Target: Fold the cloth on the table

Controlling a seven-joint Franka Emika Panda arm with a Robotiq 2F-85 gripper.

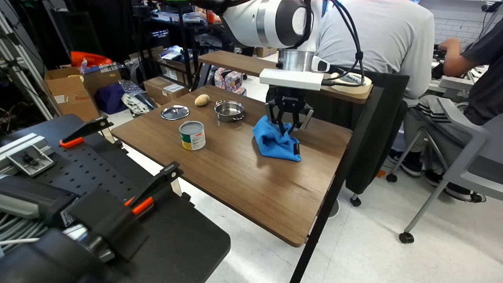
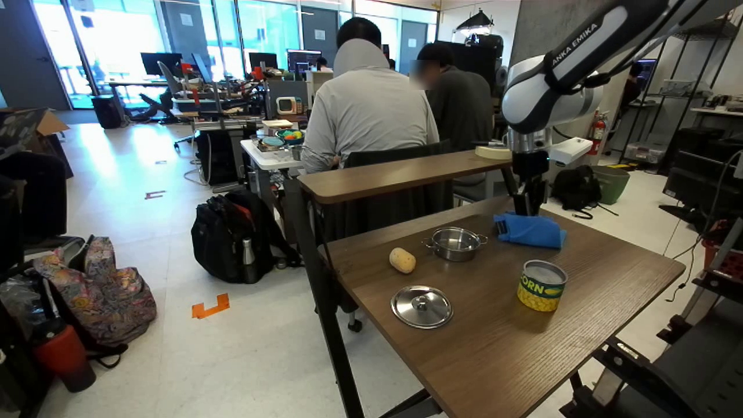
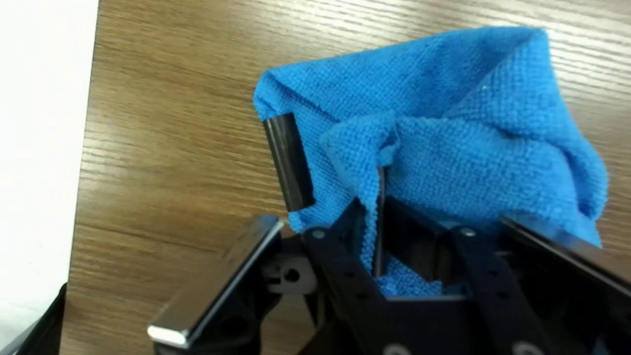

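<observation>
The bright blue cloth (image 1: 271, 146) lies rumpled and partly folded over itself on the brown wood-grain table (image 1: 235, 177). It also shows in an exterior view (image 2: 531, 231). My gripper (image 1: 286, 131) points down onto the cloth. In the wrist view the cloth (image 3: 478, 167) has a raised fold running between the fingertips of my gripper (image 3: 373, 204). The fingers are close together and pinch this fold, which carries a dark strip along its edge. Another black strip (image 3: 289, 161) lies at the cloth's left edge. The cloth under the fingers is hidden.
A corn can (image 2: 541, 285), a metal pot (image 2: 455, 244), a lid (image 2: 422, 306) and a potato (image 2: 402, 260) stand on the table. A raised wooden shelf (image 2: 400, 176) runs along its back, with a person in grey (image 2: 374, 113) behind it. A dark bench with clamps (image 1: 173, 236) adjoins.
</observation>
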